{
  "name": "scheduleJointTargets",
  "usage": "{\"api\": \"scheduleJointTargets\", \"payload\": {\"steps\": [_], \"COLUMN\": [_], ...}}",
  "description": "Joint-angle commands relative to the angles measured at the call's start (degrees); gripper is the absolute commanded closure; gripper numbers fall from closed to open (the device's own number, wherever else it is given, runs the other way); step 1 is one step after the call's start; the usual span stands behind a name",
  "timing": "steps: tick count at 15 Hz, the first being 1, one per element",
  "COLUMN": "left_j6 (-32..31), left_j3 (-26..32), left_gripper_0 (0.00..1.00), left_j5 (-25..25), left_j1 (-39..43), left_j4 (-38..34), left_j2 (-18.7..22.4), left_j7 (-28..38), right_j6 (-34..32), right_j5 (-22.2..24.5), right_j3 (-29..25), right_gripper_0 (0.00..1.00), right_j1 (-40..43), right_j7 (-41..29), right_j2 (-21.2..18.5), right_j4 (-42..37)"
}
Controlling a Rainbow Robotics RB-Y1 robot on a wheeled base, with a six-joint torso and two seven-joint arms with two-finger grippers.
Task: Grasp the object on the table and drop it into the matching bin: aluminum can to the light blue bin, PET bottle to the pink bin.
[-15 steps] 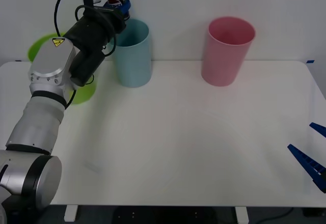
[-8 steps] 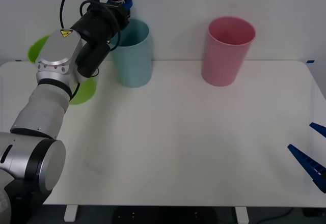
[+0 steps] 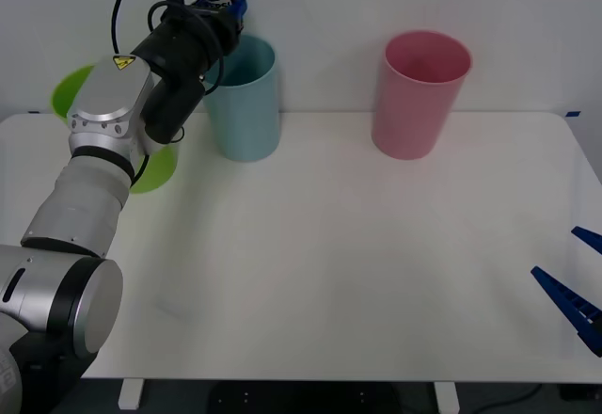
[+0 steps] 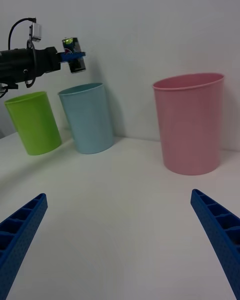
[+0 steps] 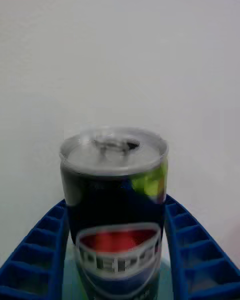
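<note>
Up high now, the left gripper (image 3: 218,0) has its blue ribbed fingers (image 5: 40,245) opening on either side of the small dark drink can with the shiny silver top (image 5: 114,205). That can stands upright between the fingers, pull-tab facing up, up in the air over the far-left rim of the tall light blue plastic bin (image 3: 244,100). From the right wrist view the can (image 4: 73,54) hangs clearly above the blue bin's mouth (image 4: 89,118), not touching it. Just beside the blue bin sits a lime green plastic bin (image 4: 33,122), partly behind the left arm in the front view. Well apart stands the tall pink plastic bin (image 3: 419,92). All three rest on the wide white tabletop (image 3: 357,263). Down at the near right edge, the right gripper (image 3: 576,282) waits, fingers spread wide apart.
</note>
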Motion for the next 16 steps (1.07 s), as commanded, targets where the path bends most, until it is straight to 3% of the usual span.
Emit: {"api": "scheduleJointTargets", "payload": {"steps": [1, 9, 16], "left_j6": [-0.1, -0.7, -3.5], "left_j3": [0.0, 0.0, -0.1], "left_gripper_0": [0.0, 0.0, 0.0], "left_j5": [0.8, 4.0, 8.8], "left_j1": [0.1, 1.9, 14.3], "left_j4": [0.0, -1.7, -17.3], "left_j2": [0.0, 0.2, 1.5], "left_j7": [-0.4, -2.1, -3.1], "right_j6": [0.0, 0.0, 0.0], "right_j5": [0.0, 0.0, 0.0], "right_j3": [0.0, 0.0, 0.0], "right_gripper_0": [0.0, 0.0, 0.0], "right_j1": [0.0, 0.0, 0.0], "right_j7": [0.0, 0.0, 0.0], "right_j2": [0.0, 0.0, 0.0], "right_j4": [0.0, 0.0, 0.0]}}
